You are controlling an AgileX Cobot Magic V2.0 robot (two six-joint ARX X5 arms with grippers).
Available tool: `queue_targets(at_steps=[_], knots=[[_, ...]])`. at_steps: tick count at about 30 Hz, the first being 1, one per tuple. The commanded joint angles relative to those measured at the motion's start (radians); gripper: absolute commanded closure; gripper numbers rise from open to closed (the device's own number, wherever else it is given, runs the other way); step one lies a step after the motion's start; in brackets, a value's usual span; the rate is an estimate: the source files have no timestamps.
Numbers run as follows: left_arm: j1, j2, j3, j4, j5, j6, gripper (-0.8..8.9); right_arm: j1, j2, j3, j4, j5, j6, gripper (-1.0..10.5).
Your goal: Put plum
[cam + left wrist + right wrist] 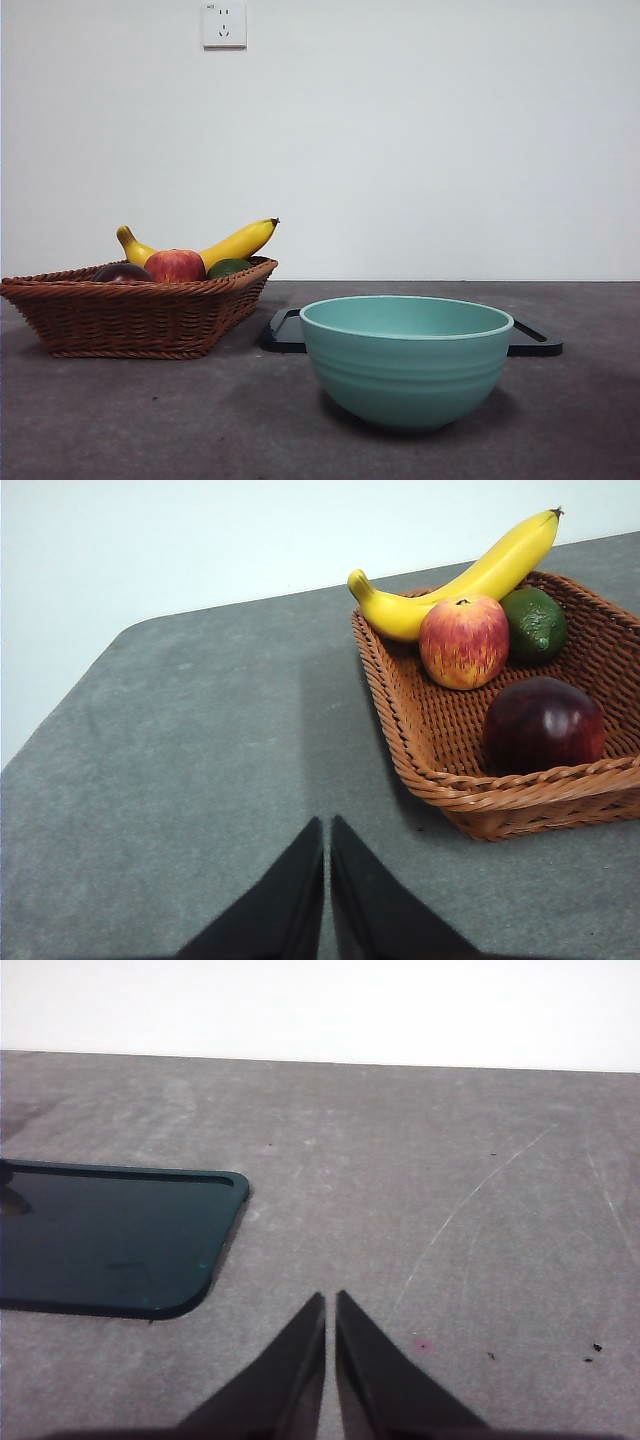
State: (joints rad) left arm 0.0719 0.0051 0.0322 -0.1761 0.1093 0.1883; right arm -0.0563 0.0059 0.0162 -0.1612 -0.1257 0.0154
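The dark purple plum (543, 725) lies in the wicker basket (520, 795), near its front rim; in the front view only the plum's top (122, 272) shows above the basket's rim (130, 300). My left gripper (327, 825) is shut and empty, above the bare table beside the basket and apart from it. My right gripper (330, 1300) is shut and empty, above the bare table beside a dark tray (110, 1240). Neither gripper shows in the front view.
The basket also holds a red-and-yellow apple (464, 641), a banana (470, 575) and a dark green fruit (534, 623). A teal bowl (406, 360) stands at the front centre, with the dark tray (535, 340) behind it.
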Motion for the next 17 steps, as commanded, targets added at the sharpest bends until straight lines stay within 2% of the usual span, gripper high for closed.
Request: queue_targets(at_steps=[1, 17], knots=[[0.002, -0.002, -0.021, -0.008, 0.002, -0.010, 8.03, -0.002, -0.002, -0.005, 0.003, 0.003, 0.011, 9.4], [0.002, -0.002, -0.021, -0.008, 0.002, -0.010, 8.03, -0.002, -0.002, -0.005, 0.003, 0.003, 0.011, 9.4]])
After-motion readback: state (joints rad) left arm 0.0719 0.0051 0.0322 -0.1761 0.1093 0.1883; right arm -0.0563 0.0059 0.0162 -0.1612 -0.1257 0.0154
